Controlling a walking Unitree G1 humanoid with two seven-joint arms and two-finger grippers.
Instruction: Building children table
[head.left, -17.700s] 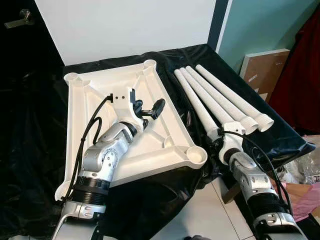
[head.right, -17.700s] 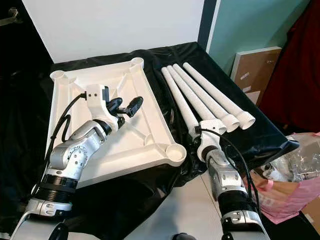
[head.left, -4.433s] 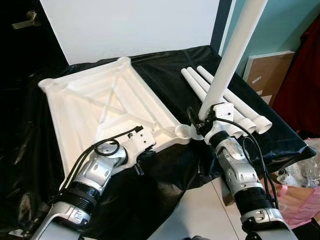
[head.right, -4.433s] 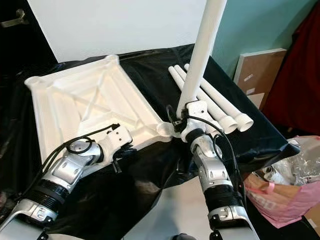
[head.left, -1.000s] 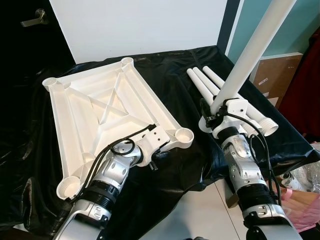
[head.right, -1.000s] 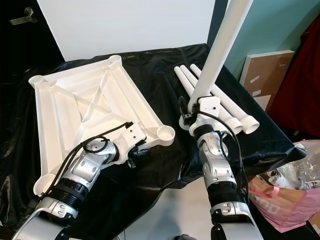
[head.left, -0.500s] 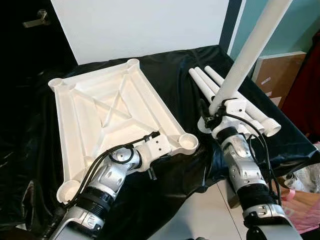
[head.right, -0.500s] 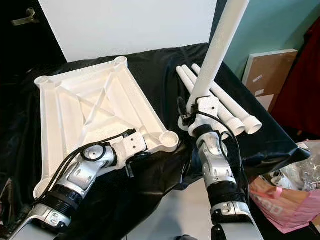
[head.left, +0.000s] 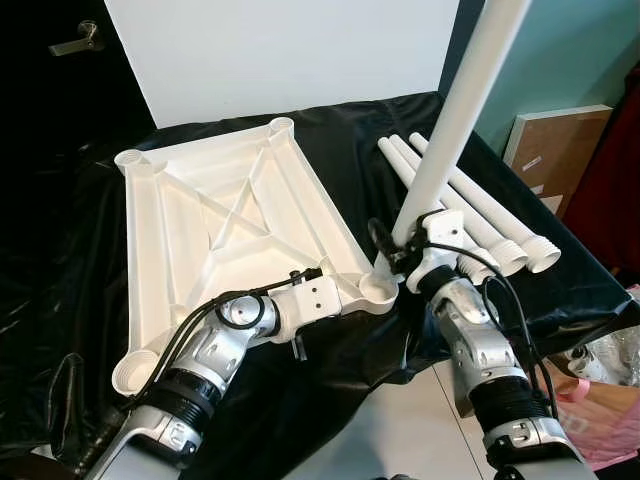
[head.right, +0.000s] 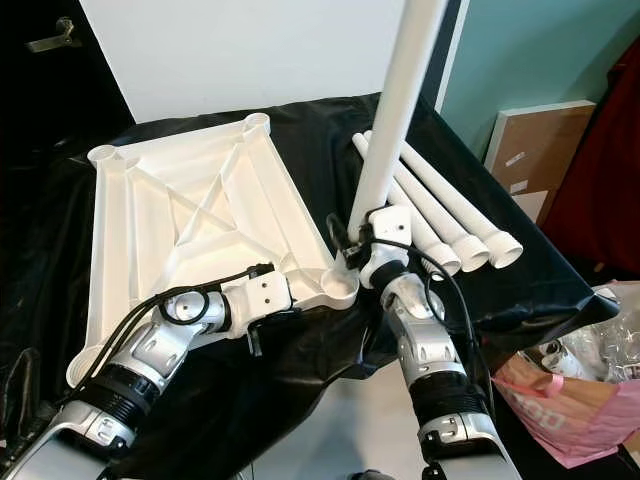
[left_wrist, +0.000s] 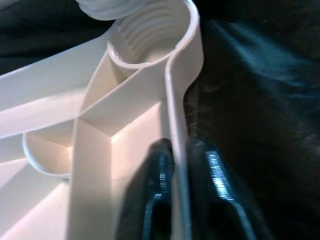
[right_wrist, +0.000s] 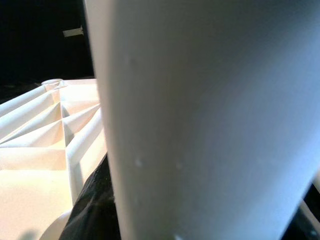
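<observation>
Shifted toward frame centre, with the upright leg (head.left: 455, 110) clamped in the right tool (head.left: 405, 255) now just beside the corner socket (head.left: 377, 291) of the tabletop (head.left: 215, 225). Left tool (left_wrist: 181, 197) pinched together on that rim. Likely next: seat and screw. Spare legs (head.left: 480, 215) lying at right on the black-draped table (head.left: 560, 290).

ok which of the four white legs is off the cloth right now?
The upright leg, shut in the right gripper with its lower end beside the tabletop's near corner socket. The other three legs lie flat, side by side on the black cloth.
</observation>
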